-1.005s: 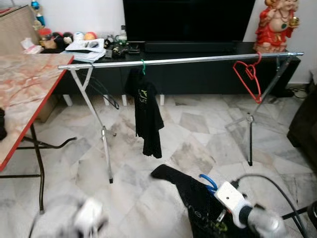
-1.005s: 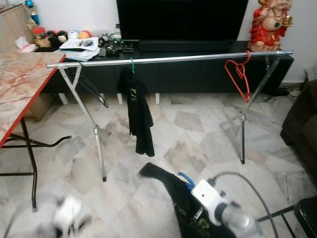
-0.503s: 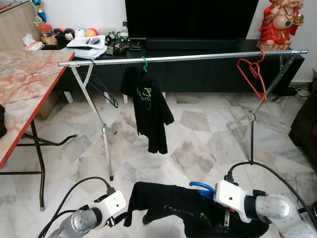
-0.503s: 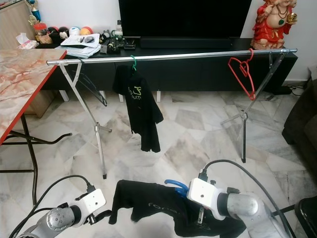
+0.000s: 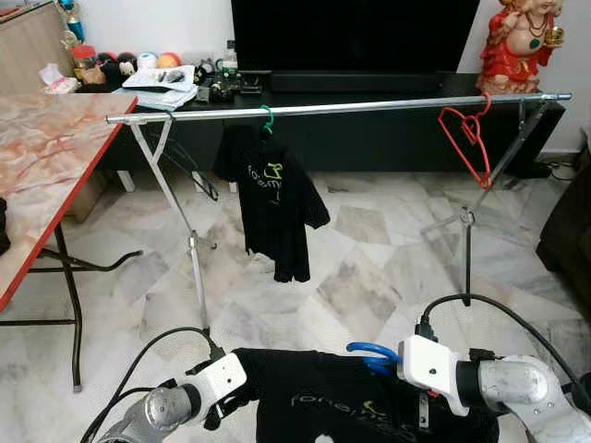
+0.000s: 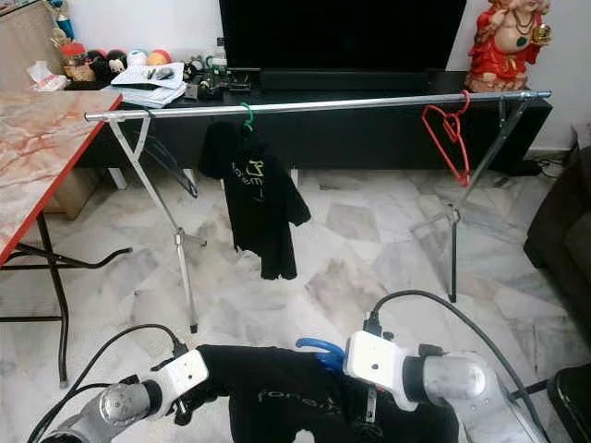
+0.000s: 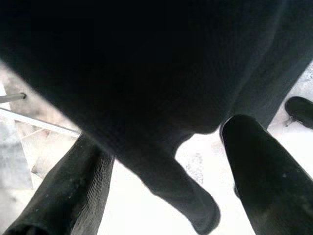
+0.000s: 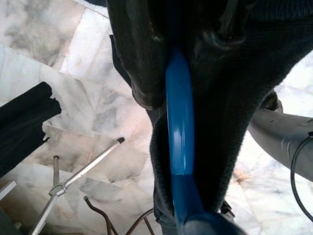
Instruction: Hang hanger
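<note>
So the robot's standing in front of a long silver metal clothes rail (image 5: 369, 108) on crossed legs, set on a marble tile floor (image 5: 360, 268). The blue plastic hanger (image 5: 371, 353) it needs to hang is down low in front of the robot, nowhere near the rail, with a black T-shirt with pale lettering (image 5: 323, 401) on it.

The right gripper (image 8: 178, 44) has its jaws clamped on the blue hanger; in the right wrist view the blue bar runs straight between the two black fingers (image 8: 139, 54), with dark cloth bunched around it. From the head view the hook curls out just beside the white wrist block (image 5: 432, 365).

The left gripper (image 7: 166, 161) is at the shirt's other edge. Its jaws are apart, with a fold of the black cloth hanging down between them, not pinched as far as I can see.

Already on the rail: a second black T-shirt on a green hook (image 5: 268, 198) toward the left, and a bare red wire hanger (image 5: 464, 138) near the right end. A red-edged marble-pattern counter (image 5: 46, 166) sits off to the left, and a low black TV cabinet (image 5: 369, 138) runs behind the rail with a red and gold figurine (image 5: 520, 41) on its right end.
</note>
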Controlling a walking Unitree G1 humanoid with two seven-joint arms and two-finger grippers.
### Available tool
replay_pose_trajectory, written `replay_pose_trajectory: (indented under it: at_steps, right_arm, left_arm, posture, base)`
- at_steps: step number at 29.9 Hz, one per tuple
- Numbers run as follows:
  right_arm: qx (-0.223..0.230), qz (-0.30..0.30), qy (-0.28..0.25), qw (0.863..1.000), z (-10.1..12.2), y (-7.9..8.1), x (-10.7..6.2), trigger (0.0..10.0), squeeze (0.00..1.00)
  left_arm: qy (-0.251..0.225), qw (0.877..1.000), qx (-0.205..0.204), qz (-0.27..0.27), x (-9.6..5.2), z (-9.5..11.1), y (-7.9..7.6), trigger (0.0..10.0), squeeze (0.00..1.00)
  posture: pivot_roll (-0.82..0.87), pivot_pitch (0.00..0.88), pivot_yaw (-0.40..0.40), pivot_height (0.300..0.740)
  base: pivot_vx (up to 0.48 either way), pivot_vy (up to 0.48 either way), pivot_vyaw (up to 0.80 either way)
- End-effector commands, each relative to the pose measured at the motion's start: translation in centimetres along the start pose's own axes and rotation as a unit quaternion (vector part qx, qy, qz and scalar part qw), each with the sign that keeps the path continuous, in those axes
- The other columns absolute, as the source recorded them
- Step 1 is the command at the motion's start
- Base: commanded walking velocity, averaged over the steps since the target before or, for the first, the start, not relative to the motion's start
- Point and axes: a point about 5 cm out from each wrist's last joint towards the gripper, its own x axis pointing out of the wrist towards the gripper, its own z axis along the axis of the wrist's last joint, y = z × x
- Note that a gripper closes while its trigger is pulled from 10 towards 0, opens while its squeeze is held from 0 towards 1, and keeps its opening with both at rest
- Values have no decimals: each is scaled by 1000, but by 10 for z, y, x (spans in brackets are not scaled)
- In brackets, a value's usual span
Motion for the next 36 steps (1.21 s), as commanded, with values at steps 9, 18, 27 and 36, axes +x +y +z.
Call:
replay_pose_trajectory:
  at_steps: [9, 18, 27, 36]
  right_arm:
    - [-19, -12, -29, 999, 17, -6, -6, 10000, 0]
    - [-18, -1, -37, 999, 20, -2, -6, 10000, 0]
    - [-14, 10, -37, 999, 20, 3, -7, 10000, 0]
    - [-12, 12, -36, 999, 20, 3, -7, 10000, 0]
  left_arm:
    - [-6, 999, -43, 26, 4, 5, 5, 0, 0]
    - [-28, 995, -84, 52, 7, 14, 13, 0, 0]
    - [-41, 991, -107, 64, 7, 17, 15, 0, 0]
    - [-44, 990, -116, 67, 7, 17, 16, 0, 0]
  posture:
    - [-119, 67, 15, 740]
    - [-121, 50, 18, 740]
    - [-120, 38, 19, 740]
    - [-116, 38, 20, 740]
  base:
    - [0, 0, 0]
    - [0, 0, 0]
    - [0, 0, 0]
    - [0, 0, 0]
